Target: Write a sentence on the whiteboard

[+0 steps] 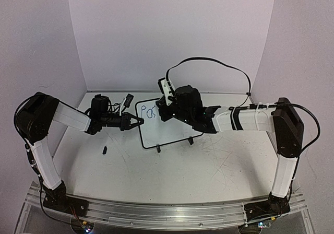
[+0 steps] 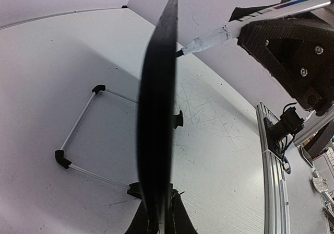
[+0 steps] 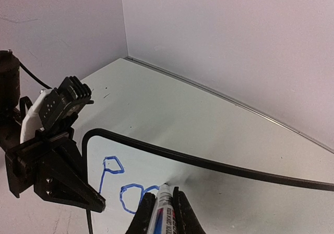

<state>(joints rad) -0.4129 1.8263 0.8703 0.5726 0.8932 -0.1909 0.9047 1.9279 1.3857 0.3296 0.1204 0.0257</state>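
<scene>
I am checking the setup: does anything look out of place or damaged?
A small black piece, perhaps a marker cap, lies loose on the table left of the whiteboard. The table surface shows thin dark scratches or scribbles. Nothing else stands out.

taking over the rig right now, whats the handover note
Left gripper: shut on the left edge of the whiteboard, which stands upright on the table.
Right gripper: shut on the marker, tip at the board's face.
Done: only the first blue letters, "Po" and the start of a third, at the board's top left.
Left: the rest of the sentence.
</scene>
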